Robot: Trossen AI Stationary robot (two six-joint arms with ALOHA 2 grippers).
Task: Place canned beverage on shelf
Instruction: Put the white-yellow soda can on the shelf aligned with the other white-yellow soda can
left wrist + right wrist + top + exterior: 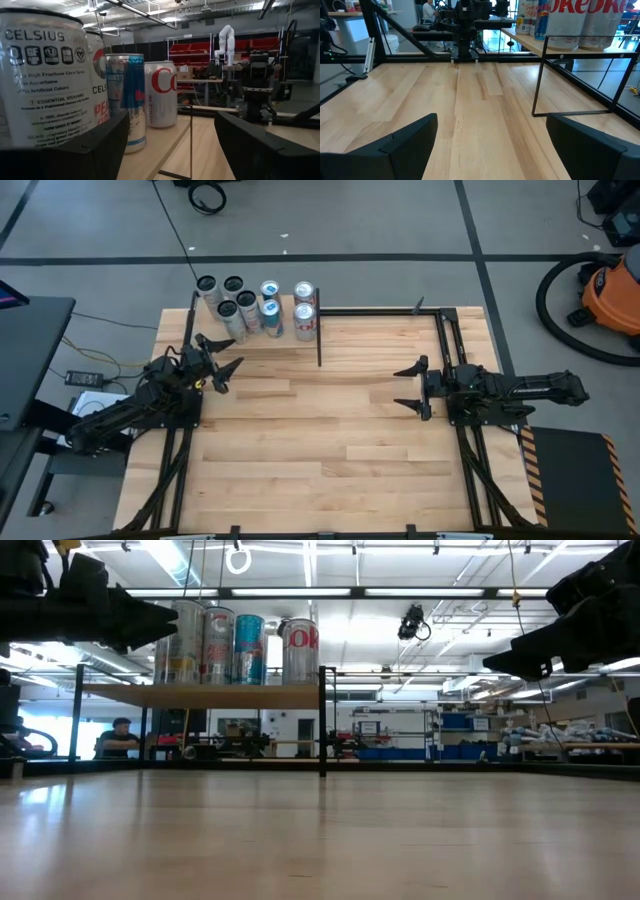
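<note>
Several drink cans stand upright in a cluster on the raised pale-wood shelf at the table's far left: silver Celsius cans, blue-and-white cans and red-and-white cans. In the low view they stand in a row on the shelf's board. My left gripper is open and empty just near-left of the cluster. In its wrist view a Celsius can looms close beyond one finger. My right gripper is open and empty at mid-right, pointing toward the table's left.
The shelf's black rod frame has a post at its near right corner, which also shows in the low view. Black rails run along the table's sides. Bare planked tabletop lies between the arms. A person sits in the room behind.
</note>
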